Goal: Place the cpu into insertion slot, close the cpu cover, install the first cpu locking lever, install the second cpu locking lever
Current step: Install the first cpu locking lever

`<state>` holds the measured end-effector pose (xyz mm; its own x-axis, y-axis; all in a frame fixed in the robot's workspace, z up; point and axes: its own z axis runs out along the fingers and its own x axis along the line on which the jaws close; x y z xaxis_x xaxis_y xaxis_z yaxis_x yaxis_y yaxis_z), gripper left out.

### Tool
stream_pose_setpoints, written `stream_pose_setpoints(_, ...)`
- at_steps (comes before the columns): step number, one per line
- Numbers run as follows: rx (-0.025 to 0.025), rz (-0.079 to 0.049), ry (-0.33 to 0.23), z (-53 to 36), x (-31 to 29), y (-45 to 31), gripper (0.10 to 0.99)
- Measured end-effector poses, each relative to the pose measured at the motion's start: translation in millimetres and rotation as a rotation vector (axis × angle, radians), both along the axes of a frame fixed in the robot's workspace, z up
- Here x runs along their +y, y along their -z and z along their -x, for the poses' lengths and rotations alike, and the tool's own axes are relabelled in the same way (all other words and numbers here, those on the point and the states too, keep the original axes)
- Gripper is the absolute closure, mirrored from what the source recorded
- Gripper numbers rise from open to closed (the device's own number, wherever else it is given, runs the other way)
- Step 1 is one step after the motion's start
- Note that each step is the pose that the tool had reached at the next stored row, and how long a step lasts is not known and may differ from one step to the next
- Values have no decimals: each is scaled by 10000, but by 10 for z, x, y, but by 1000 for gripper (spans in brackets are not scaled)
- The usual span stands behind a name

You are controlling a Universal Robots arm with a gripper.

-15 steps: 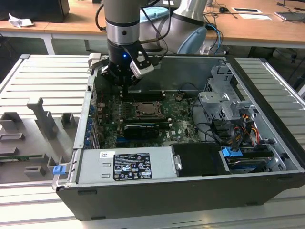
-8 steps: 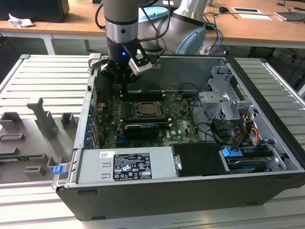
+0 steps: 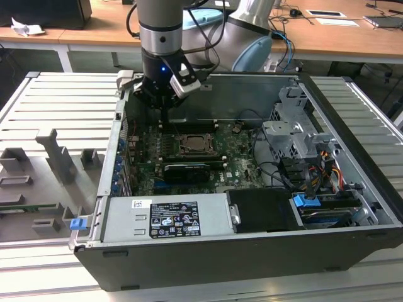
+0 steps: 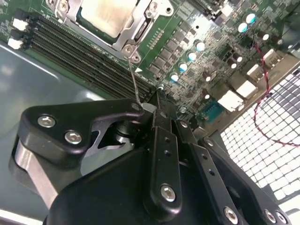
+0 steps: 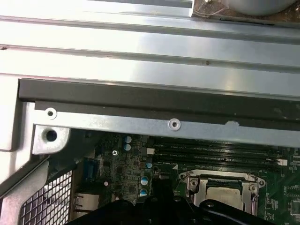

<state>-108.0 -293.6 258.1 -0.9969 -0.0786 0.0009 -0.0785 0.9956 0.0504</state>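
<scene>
While I hang over the open computer case (image 3: 208, 264), near its wall on the side away from the camera and toward the exterior view's left, my pincer (image 4: 156, 104) has its jaws drawn together; I see no gap at the tip. One thin steel locking lever (image 4: 132, 77) starts at a screw by the corner of the cpu cover (image 4: 143, 21), and its free end meets my tip on one side. Whether I pinch this end or only lean against it, I cannot tell.

The cpu (image 4: 110, 14) lies flat in the insertion slot (image 3: 183, 146), tan-silver face up. The cover is down over it, so the face shows through the square cut-out.

Inside the case a green board (image 3: 242, 167) covers the floor, with long black memory slots (image 4: 70, 51) just beside the slot. A silver power supply box (image 3: 167, 217) runs along the near wall. A grey drive cage (image 3: 293, 135) and a bundle of coloured cables (image 3: 318, 173) fill the end at the exterior view's right.

The case stands on a ribbed metal table (image 3: 38, 94). On the exterior view's left lies a grey tray (image 3: 38, 189) with moulded holders and a small blue piece (image 3: 77, 223) at its edge.
</scene>
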Motion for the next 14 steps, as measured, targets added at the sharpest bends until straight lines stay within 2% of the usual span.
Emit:
stream_pose_setpoints(4,0,28,1,-14,5,2,980)
stream_pose_setpoints(9,-1,28,8,-129,8,3,980)
stream_pose_setpoints(14,0,29,8,-204,8,4,980)
